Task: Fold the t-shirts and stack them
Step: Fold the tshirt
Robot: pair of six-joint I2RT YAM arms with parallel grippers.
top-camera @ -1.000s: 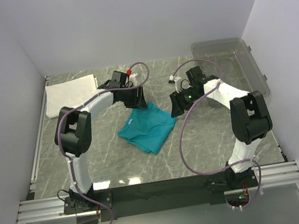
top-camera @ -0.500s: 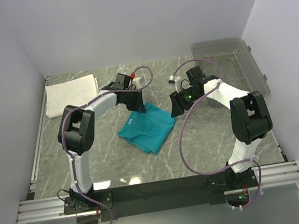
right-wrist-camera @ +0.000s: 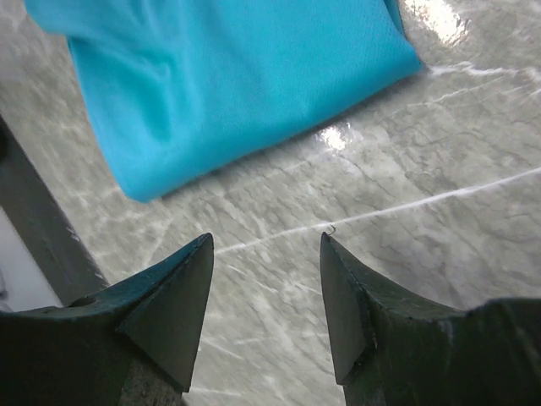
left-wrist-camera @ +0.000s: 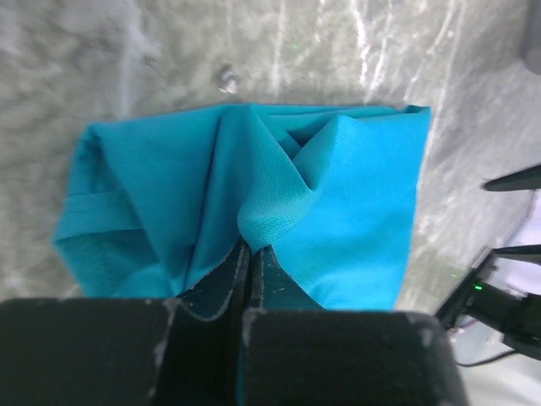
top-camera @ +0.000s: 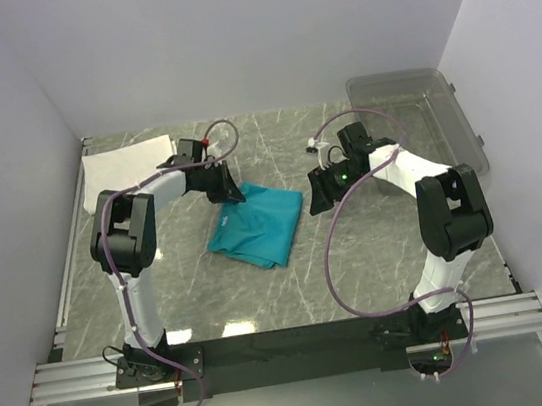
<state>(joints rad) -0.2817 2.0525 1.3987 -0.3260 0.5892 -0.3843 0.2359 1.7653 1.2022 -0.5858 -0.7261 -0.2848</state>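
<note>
The teal t-shirt (top-camera: 259,225) lies folded in the middle of the table. My left gripper (top-camera: 232,194) is shut on its far left edge, and in the left wrist view the cloth (left-wrist-camera: 330,194) bunches into a peak right at my left gripper (left-wrist-camera: 250,247). A white folded t-shirt (top-camera: 125,168) rests at the far left. My right gripper (top-camera: 317,199) hovers open just right of the teal shirt. In the right wrist view only bare table shows inside my right gripper (right-wrist-camera: 266,245), with the teal shirt (right-wrist-camera: 228,76) beyond it.
A clear plastic bin (top-camera: 416,122) stands at the far right by the wall. Walls close in the table on the left, back and right. The marble table (top-camera: 360,261) lies bare in front of the shirt.
My left gripper has closed on the teal shirt's edge and moved left, dragging the shirt a little leftward. The right arm has held still.
</note>
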